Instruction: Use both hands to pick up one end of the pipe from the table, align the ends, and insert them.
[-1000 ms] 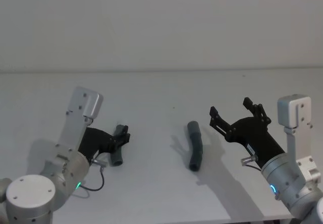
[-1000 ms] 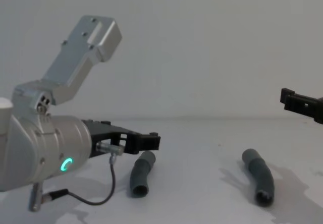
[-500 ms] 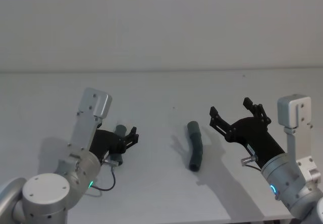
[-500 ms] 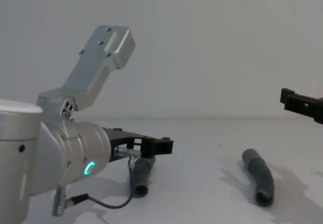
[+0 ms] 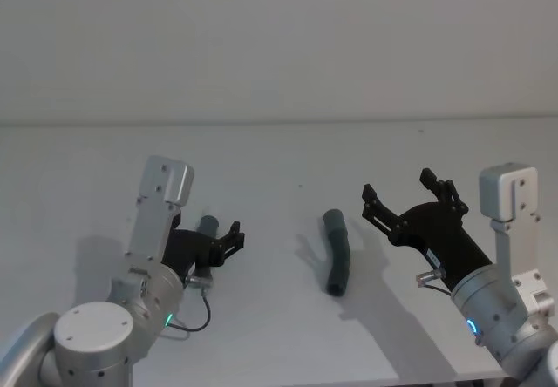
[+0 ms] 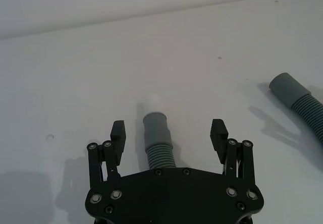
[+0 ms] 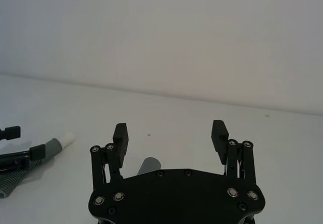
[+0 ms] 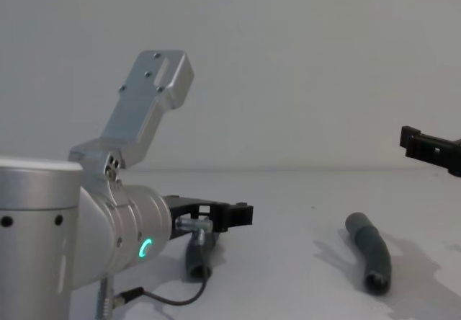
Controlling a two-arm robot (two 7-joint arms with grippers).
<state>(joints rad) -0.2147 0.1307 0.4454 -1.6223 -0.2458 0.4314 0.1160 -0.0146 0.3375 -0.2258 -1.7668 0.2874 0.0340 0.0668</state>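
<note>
The left gripper (image 5: 228, 243) hung low over the tabletop (image 5: 279, 156). Its fingers (image 6: 117, 133) were spread wide on either side of the white-tipped pipe piece (image 6: 158, 146) and gripped nothing. The hose lay flat between them, its white tip (image 6: 153, 103) pointing away from the robot. The straddle looked like the set-up for a grasp on the ribbed section, which would leave the tip free for insertion. On the robot's right, the right gripper (image 5: 398, 185) hovered above the surface, its fingers equally wide apart and empty. It was near the second pipe piece (image 5: 337, 252), which lay curved on the tabletop well apart from the first, its grey cuff (image 6: 285, 85) toward the far side. The tabletop was plain matte white, and behind it rose a blank pale wall (image 5: 279, 38).
</note>
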